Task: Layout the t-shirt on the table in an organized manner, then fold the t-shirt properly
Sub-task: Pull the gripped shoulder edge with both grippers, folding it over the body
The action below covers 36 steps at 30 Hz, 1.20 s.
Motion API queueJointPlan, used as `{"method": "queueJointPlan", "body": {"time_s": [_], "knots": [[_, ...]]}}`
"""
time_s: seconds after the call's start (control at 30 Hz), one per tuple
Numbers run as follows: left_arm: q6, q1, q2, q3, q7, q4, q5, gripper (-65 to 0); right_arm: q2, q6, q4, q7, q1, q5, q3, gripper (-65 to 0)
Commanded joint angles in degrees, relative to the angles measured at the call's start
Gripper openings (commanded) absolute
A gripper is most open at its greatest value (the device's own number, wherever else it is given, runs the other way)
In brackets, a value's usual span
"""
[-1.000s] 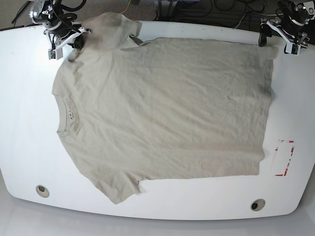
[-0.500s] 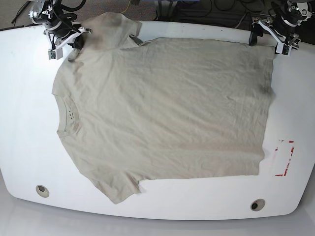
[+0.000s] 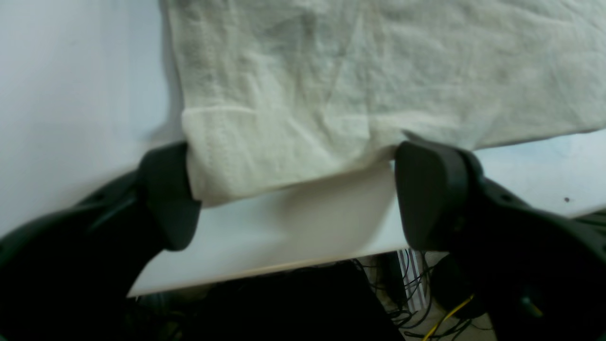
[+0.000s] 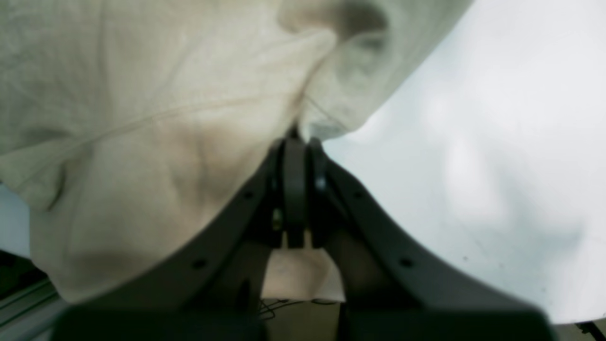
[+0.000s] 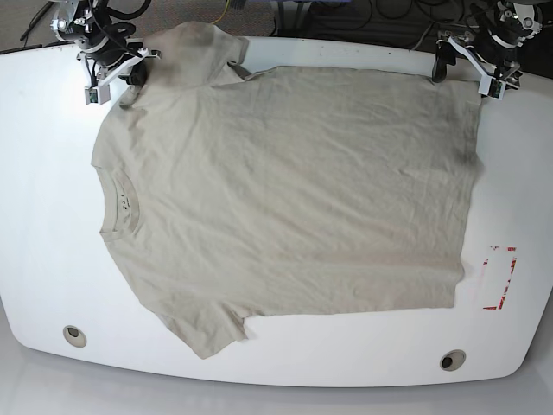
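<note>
Now the left arm's black two-fingered tool (image 5: pixel 473 59) has shifted from beyond the hem corner inward along the far edge of the glossy white rounded surface (image 5: pixel 43 173), and its jaws, spread wide, straddle the hem corner of the wrinkled khaki cotton t-shirt (image 5: pixel 285 190). In the left wrist view the dark rounded fingers (image 3: pixel 165 194) flank the stitched, doubled-over corner without pinching it yet; I judge a grasp is being set up. The shirt itself has not moved: it lies flat and open, collar toward the right arm's side. Farther off, the right arm's black tool (image 5: pixel 111 65) remains clamped shut on the far sleeve, whose soft cloth bunches up around it. The red tape outline (image 5: pixel 498 277) stays uncovered.
</note>
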State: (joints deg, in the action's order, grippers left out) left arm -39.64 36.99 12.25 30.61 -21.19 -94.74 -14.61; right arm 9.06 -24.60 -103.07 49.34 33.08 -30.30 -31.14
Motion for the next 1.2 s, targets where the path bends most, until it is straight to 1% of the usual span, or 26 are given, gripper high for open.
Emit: {"method": "queueJointPlan", "body": {"time_s": [0.0, 0.1, 0.13, 0.23, 0.37, 0.43, 0.5, 0.53, 0.77, 0.9, 1.17], "knots": [[-0.36, 0.59, 0.36, 0.11, -1.01, -0.43, 0.33, -15.3, 0.22, 0.20, -0.01, 2.13, 0.72, 1.25, -0.12, -64.5], [-0.36, 0.59, 0.36, 0.11, -1.10, -0.43, 0.33, -25.8, 0.22, 0.20, -0.01, 2.13, 0.72, 1.25, -0.12, -64.5], [-0.36, 0.59, 0.36, 0.11, -1.10, -0.43, 0.33, -32.0, 0.22, 0.20, -0.01, 2.13, 0.72, 1.25, -0.12, -64.6], [-0.36, 0.33, 0.36, 0.11, -1.10, -0.43, 0.33, -44.2, 0.22, 0.20, -0.01, 2.13, 0.72, 1.16, -0.12, -64.6], [-0.36, -0.82, 0.36, 0.29, -1.10, -0.43, 0.33, -56.4, 0.22, 0.20, -0.01, 2.13, 0.63, 1.16, -0.12, -64.7], [-0.36, -0.90, 0.36, 0.29, -1.10, -0.43, 0.33, -61.2, 0.22, 0.20, -0.01, 2.13, 0.72, 1.07, -0.12, -64.7], [-0.36, -0.90, 0.36, 0.29, -1.10, -0.51, 0.33, -64.2, 0.22, 0.20, -0.01, 2.13, 0.81, 0.90, -0.12, -64.9], [-0.36, -0.90, 0.36, 0.29, -1.10, -0.60, 0.33, -65.0, 0.22, 0.20, -0.10, 2.13, 0.81, 0.90, -0.12, -64.9], [-0.36, -0.82, 0.36, 0.55, -1.01, -0.87, 0.33, -65.0, 0.13, 0.20, -0.27, 2.13, 0.99, 0.90, -0.47, -64.9], [-0.36, -0.64, 0.36, 2.66, -1.01, -1.57, 0.24, -65.0, 0.13, 0.03, -0.36, 1.95, 1.60, 0.90, -0.47, -65.0], [-0.36, -0.64, -1.13, 6.62, -1.10, -5.88, -0.03, -65.0, 0.04, -3.58, -0.45, 1.95, 1.95, 0.81, -0.56, -65.0]]}}
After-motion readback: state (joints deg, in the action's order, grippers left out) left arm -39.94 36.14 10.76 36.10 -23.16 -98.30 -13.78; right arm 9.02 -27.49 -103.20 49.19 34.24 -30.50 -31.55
